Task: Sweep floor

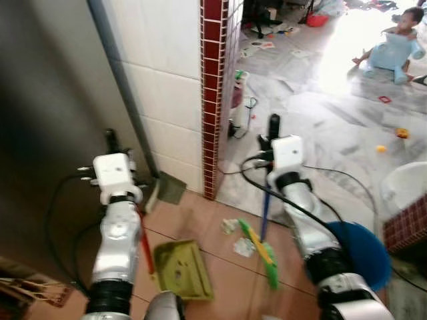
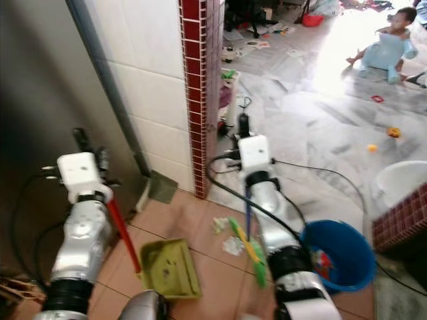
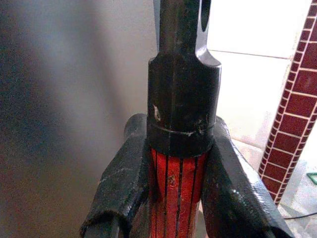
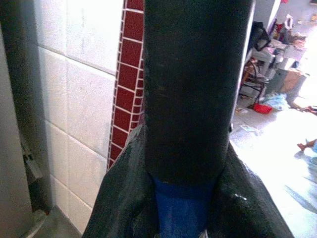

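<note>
Because sweeping takes a tool in each hand, the blue-handled broom with the green and yellow plastic head (image 1: 264,250) stands on the salmon tiled floor (image 1: 200,227) between the two arms, its head beside the scraps of pale litter (image 1: 243,247) it is meant to gather. The right end effector (image 4: 185,198) is pinched around the broom's handle where a black sleeve meets the blue shaft, so the stick stays near upright and can be dragged. The olive-green plastic dustpan (image 1: 183,269) lies flat on the tiles just beside the litter, mouth towards it, ready to receive. Its red ribbed handle (image 3: 176,198) rises to the left end effector (image 3: 173,188), whose fingers (image 3: 121,183) are pressed against both sides of it below a black cap.

A round blue plastic bucket (image 2: 337,253) waits near the right arm, probably for the sweepings. Beyond the red mosaic-tiled wall edge (image 1: 215,93), a marble floor runs to a seated child in pale blue (image 1: 395,47).

The broom's shaft is partly hidden by the right arm, the dustpan's near edge is cut off by the robot's body, and blur keeps me from telling what the litter is.
</note>
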{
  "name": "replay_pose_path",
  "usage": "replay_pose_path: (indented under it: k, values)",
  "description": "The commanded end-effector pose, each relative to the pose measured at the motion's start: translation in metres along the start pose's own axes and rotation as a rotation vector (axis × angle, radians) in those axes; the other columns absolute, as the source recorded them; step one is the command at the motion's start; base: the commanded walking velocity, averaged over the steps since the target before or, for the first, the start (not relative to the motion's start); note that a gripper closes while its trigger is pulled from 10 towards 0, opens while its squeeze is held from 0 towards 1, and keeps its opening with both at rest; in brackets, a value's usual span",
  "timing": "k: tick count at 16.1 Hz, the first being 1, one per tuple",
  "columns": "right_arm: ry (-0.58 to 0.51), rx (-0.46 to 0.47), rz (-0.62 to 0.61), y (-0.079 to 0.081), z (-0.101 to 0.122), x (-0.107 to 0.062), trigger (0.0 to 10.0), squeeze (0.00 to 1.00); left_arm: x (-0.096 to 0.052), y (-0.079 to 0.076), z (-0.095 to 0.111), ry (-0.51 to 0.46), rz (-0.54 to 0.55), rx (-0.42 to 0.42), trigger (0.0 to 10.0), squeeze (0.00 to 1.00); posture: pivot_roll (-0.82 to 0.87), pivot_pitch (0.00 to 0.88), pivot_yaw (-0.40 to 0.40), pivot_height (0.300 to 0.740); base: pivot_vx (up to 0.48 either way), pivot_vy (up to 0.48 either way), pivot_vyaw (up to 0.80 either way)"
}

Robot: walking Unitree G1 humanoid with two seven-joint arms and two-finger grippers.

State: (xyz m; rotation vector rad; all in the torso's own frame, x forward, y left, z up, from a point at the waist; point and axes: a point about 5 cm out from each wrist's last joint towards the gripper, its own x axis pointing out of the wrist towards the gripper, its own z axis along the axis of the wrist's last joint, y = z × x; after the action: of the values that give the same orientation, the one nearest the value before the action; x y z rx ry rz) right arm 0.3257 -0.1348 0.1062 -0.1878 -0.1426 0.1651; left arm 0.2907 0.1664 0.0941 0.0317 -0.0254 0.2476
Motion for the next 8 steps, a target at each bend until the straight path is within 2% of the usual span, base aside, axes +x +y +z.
replay_pose_path:
  k: [1, 3, 5, 8]
  values:
    - [-0.071, -0.010, 0.018, 0.0039, 0.0159, 0.0061, 10.0, 0.00, 0.0040, 0.0051, 0.0090, -0.048, 0.010, 0.009, 10.0, 0.00, -0.06, 0.000, -0.001, 0.740, 0.322, 0.356, 0.69]
    - [-0.070, -0.012, 0.017, 0.0039, 0.0159, 0.0061, 10.0, 0.00, 0.0040, 0.0050, 0.0089, -0.047, 0.009, 0.008, 10.0, 0.00, -0.06, 0.000, -0.001, 0.740, 0.292, 0.381, 0.52]
    - [-0.067, -0.013, 0.018, 0.0041, 0.0157, 0.0060, 10.0, 0.00, 0.0040, 0.0050, 0.0089, -0.048, 0.011, 0.006, 10.0, 0.00, -0.06, 0.000, -0.001, 0.740, 0.281, 0.332, 0.00]
    - [-0.065, -0.017, 0.018, 0.0038, 0.0152, 0.0055, 10.0, 0.00, 0.0035, 0.0029, 0.0086, -0.046, 0.009, 0.004, 10.0, 0.00, -0.06, 0.000, -0.001, 0.740, 0.000, 0.000, 0.00]
